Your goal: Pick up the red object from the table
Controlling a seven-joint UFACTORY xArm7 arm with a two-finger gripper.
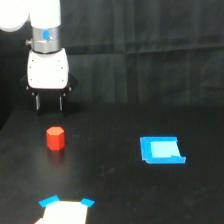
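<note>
Here the red object (55, 138) sits below the parted fingers (37, 102).

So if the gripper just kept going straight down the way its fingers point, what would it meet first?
Probably the bare table, not the red object. The gripper seems to hang behind the block, though depth is hard to judge from one view.

No readable text, label, brand, number or sign is showing anywhere in the exterior view; every surface is appearing blank or too blurred.
</note>
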